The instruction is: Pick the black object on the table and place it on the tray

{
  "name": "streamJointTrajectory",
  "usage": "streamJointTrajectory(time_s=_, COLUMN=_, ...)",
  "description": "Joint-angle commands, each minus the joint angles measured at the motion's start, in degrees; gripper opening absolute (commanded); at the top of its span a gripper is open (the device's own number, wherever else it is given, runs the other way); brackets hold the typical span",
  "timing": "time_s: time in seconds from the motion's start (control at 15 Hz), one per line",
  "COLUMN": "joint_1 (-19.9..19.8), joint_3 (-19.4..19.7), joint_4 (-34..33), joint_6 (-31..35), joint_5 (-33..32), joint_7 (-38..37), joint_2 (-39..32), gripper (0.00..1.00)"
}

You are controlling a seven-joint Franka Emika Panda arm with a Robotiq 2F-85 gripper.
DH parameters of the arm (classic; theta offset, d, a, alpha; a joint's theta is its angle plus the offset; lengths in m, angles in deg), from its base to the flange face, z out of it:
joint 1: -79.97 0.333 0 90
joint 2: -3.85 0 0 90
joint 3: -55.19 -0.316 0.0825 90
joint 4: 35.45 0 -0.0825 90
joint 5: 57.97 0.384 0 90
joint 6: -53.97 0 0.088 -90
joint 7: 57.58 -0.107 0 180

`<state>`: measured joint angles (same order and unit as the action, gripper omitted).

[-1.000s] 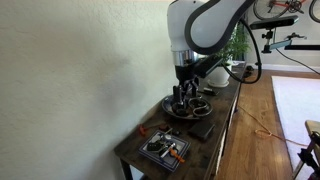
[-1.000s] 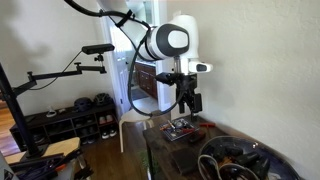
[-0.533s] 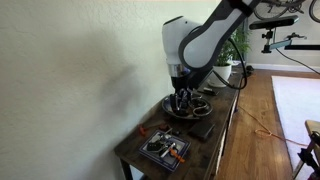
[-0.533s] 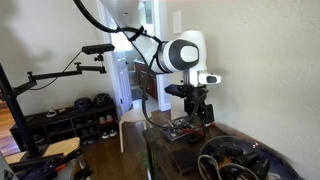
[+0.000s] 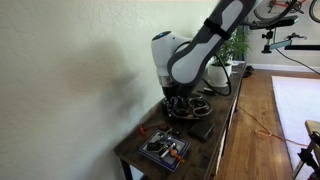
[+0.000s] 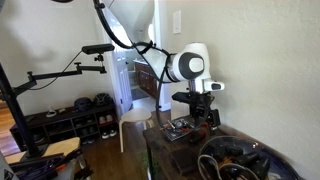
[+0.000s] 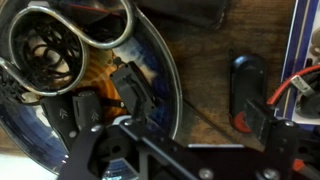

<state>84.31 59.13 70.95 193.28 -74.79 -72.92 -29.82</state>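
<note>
The black object [image 7: 248, 95] lies lengthwise up the wrist view, on the counter [image 7: 205, 80], between the parted, empty fingers [image 7: 132, 92], close to the right-hand one.

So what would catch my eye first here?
Probably the big white robot arm, bent low over a narrow dark table along the wall, its claw hanging above a round dish of metal bits. Beside the dish lies a small black object, and a tray of colourful tools sits at the table's end.

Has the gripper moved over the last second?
Yes: in an exterior view the gripper has sunk lower, closer to the round dish beneath it.
</note>
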Motion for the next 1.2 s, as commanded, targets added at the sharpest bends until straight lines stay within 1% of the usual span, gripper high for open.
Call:
streamJointTrajectory(time_s=0.0, joint_1=1.88, joint_3=1.54, joint_4=-3.31, joint_6=0.81, joint_5=-0.55, joint_7=0.35, joint_2=-2.4, gripper=1.0)
streamJointTrajectory(time_s=1.13, joint_1=1.51, joint_3=-0.76, joint_4=-12.74, joint_6=0.79, joint_5=2.58, joint_7=4.48, joint_2=-11.31, gripper=1.0)
